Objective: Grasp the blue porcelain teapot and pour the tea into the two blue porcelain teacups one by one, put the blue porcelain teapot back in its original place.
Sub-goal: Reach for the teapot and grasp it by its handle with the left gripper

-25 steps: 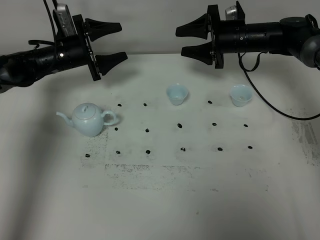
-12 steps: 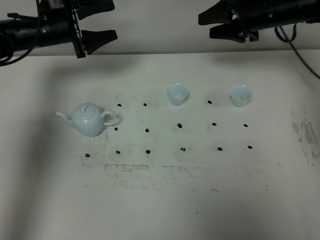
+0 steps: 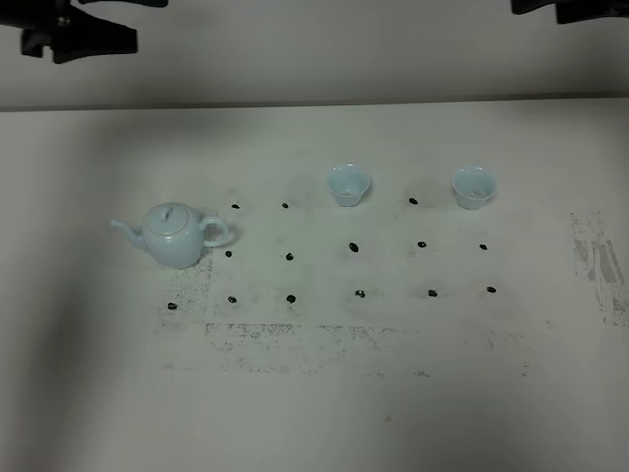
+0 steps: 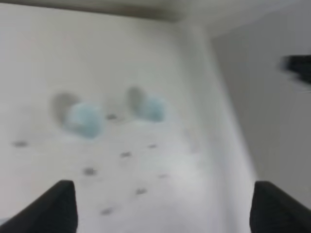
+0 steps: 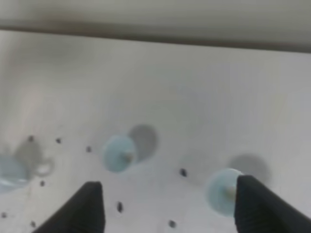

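Note:
The blue porcelain teapot [image 3: 175,234] stands upright at the left of the white table, spout to the left and loop handle to the right. The two blue porcelain teacups [image 3: 348,184] [image 3: 473,187] stand upright farther back, middle and right. Any tea is hidden. My left gripper [image 3: 116,22] is open at the top left edge of the overhead view, high above and behind the teapot. Only the fingers of my right gripper [image 3: 562,8] show at the top right edge. The blurred left wrist view shows both cups [image 4: 85,120] [image 4: 151,108] beyond the spread fingers. The right wrist view shows both cups [image 5: 119,153] [image 5: 221,191] and the teapot [image 5: 12,172].
Rows of small black dots [image 3: 354,247] mark the table between teapot and cups. Scuffed grey patches lie near the front centre [image 3: 295,339] and at the right [image 3: 600,261]. The table's far edge [image 3: 314,103] meets a pale wall.
Both arms have risen and drawn back toward the top of the overhead view, nearly leaving it. Both grippers stay open. Teapot and cups have not moved.

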Controlling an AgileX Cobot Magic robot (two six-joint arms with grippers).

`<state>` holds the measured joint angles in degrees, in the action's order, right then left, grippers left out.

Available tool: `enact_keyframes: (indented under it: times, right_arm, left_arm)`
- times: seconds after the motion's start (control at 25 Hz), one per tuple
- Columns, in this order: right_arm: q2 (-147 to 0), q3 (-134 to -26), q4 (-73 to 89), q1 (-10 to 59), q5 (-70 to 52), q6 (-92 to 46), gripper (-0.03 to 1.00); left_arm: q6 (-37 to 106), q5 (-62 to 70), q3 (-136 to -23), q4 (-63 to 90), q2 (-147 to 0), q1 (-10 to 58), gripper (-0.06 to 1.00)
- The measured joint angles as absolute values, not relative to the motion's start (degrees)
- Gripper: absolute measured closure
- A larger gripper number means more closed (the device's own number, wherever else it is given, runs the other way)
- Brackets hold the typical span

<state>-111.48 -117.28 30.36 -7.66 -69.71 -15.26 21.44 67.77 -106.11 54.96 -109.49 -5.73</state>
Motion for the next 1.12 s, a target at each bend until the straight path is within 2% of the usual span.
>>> enact_keyframes:
  times: [0.2, 0.48, 0.64, 0.8, 1.12]
  right_arm:
    - [-98.2, -106.0, 22.0, -7.7, -69.9, -12.9, 0.38]
    - [-81.0, -88.6, 9.0, -6.9, -68.9, -5.4, 0.38]
    - [-68.7, -80.0, -5.9, -1.6, -64.3, 2.9, 0.38]
    - [-56.4, -72.7, -17.1, 5.5, -65.5, 9.7, 0.38]
    - [-35.1, -49.4, -15.5, 8.4, -64.0, 11.6, 0.38]
  left_arm:
    - [15.5, 64.6, -106.1, 40.3, -102.3, -5.7, 0.21]
    - [10.4, 62.5, -105.8, 27.5, -98.1, -5.7, 0.21]
    - [9.2, 62.0, -104.8, 22.9, -97.8, -5.7, 0.21]
    - [8.3, 61.5, -104.8, 21.4, -97.8, -5.7, 0.21]
    - [8.6, 60.3, -104.8, 21.5, -97.8, -5.7, 0.22]
